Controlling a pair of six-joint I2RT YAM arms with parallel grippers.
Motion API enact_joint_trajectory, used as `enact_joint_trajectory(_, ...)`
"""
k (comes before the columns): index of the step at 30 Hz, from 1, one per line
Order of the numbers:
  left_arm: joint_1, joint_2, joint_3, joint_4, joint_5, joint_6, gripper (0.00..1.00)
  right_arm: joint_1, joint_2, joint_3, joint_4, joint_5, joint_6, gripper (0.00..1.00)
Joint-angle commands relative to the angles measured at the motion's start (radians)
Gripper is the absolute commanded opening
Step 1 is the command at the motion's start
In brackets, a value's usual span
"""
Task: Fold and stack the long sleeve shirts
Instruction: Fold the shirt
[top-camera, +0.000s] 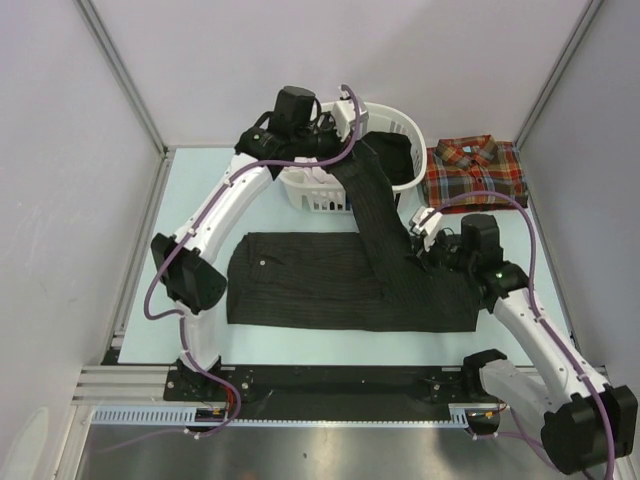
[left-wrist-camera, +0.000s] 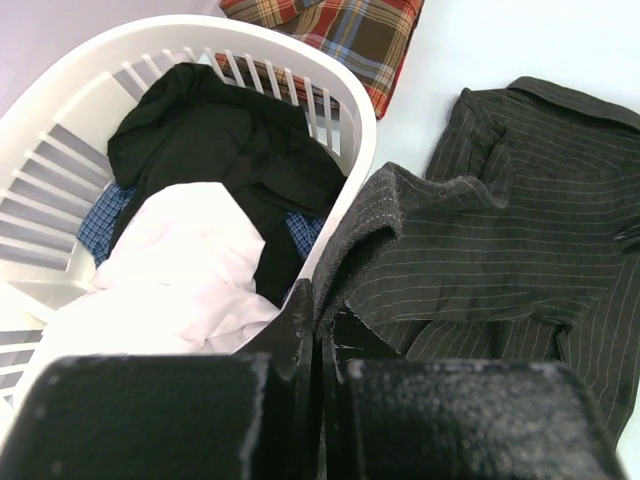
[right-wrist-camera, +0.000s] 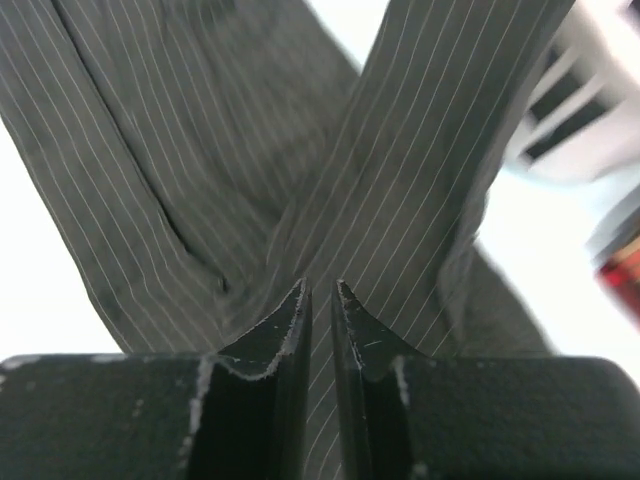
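The black pinstripe shirt (top-camera: 320, 285) lies spread flat in the middle of the table. One sleeve (top-camera: 365, 190) is stretched up and back toward the basket. My left gripper (top-camera: 345, 125) is shut on the end of that sleeve; in the left wrist view its jaws (left-wrist-camera: 322, 312) pinch the pinstripe cuff (left-wrist-camera: 400, 215) beside the basket rim. My right gripper (top-camera: 428, 238) sits at the base of the sleeve, and its jaws (right-wrist-camera: 320, 288) are nearly closed but empty. The plaid flannel shirt (top-camera: 475, 170) lies folded at the back right.
A white laundry basket (top-camera: 400, 115) stands at the back, holding black, white and blue-check clothes (left-wrist-camera: 190, 250); its rim (left-wrist-camera: 200, 30) is right next to my left gripper. The plaid shirt (left-wrist-camera: 350, 35) lies just beyond it. Grey walls enclose the table.
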Motion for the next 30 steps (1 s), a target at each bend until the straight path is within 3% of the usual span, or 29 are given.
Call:
enact_joint_trajectory(1, -0.017, 0.011, 0.073, 0.004, 0.037, 0.023, 0.00, -0.029, 0.059, -0.037, 0.055, 0.045, -0.028, 0.17)
enact_joint_trajectory(6, -0.015, -0.018, 0.033, -0.001, 0.095, 0.076, 0.00, -0.058, 0.188, -0.019, 0.062, 0.082, -0.025, 0.15)
enact_joint_trajectory(13, -0.003, -0.188, -0.269, -0.018, 0.219, 0.292, 0.00, -0.104, 0.341, 0.043, 0.050, 0.118, 0.060, 0.13)
enact_joint_trajectory(22, 0.014, -0.409, -0.686, -0.234, 0.311, 0.945, 0.00, -0.135, 0.406, 0.099, -0.120, 0.076, 0.077, 0.13)
enact_joint_trajectory(30, 0.078, -0.488, -0.985, -0.243, 0.235, 1.254, 0.00, -0.186, 0.417, 0.113, -0.258, 0.079, 0.038, 0.13)
